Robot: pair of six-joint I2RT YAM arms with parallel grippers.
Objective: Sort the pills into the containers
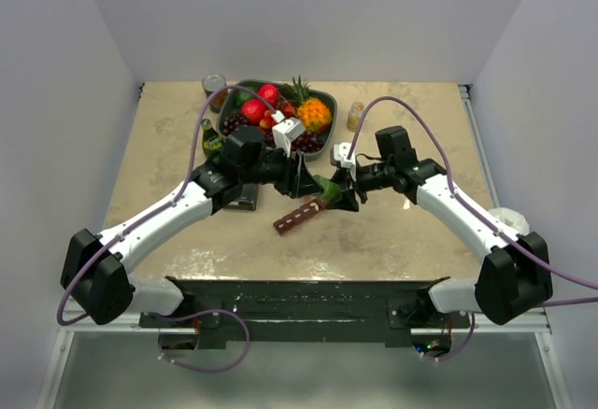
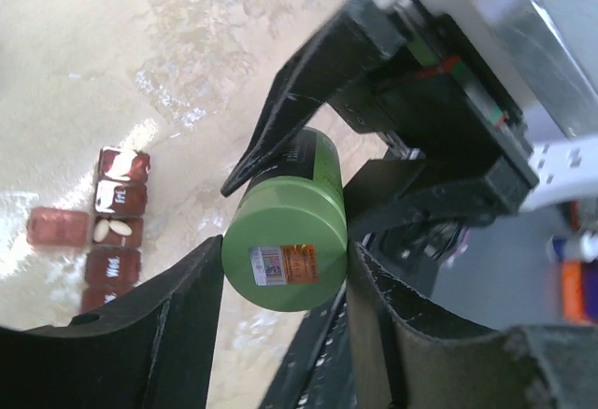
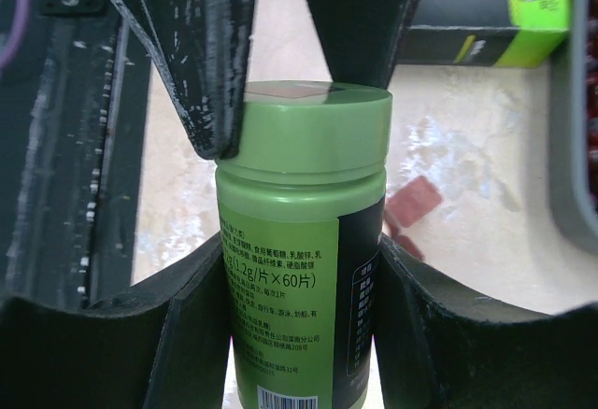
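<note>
A green pill bottle [image 1: 329, 188] hangs in mid-air between both arms, above the table. My right gripper [image 1: 349, 187] is shut on its labelled body [image 3: 299, 269]. My left gripper [image 1: 314, 183] is closed round its green cap [image 2: 285, 260], fingers on both sides, which also shows in the right wrist view [image 3: 308, 115]. The dark red pill-organiser strip [image 1: 301, 215] lies on the table just below the bottle. In the left wrist view the strip [image 2: 117, 232] has at least one lid open and two white pills [image 2: 112, 230] lie in one compartment. A corner of the strip [image 3: 413, 204] shows behind the bottle.
A dark tray of fruit [image 1: 329, 143] stands at the back centre, with a tin can [image 1: 214, 87] and a dark green bottle [image 1: 211, 138] to its left and a small jar [image 1: 355, 115] to its right. A black-and-green box [image 3: 486, 17] lies beside the left arm.
</note>
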